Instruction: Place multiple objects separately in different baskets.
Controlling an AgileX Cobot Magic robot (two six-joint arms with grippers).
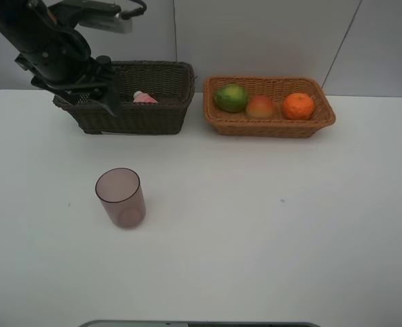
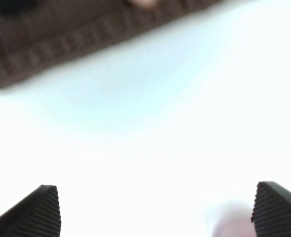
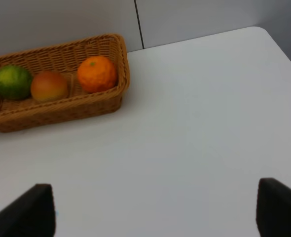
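Observation:
The dark brown basket stands at the back left with a small pink bottle inside. To its right, the light tan basket holds a green fruit, a peach-red fruit and an orange. A translucent pink cup stands upright on the table in front of the dark basket. My left gripper hangs open and empty over that basket's left front corner; its view shows the blurred wicker wall. My right gripper is open and empty over bare table, off to the side of the tan basket.
The white table reaches a grey wall behind the baskets. The left arm's dark links rise above the dark basket's left end. A grey edge shows at the table's front.

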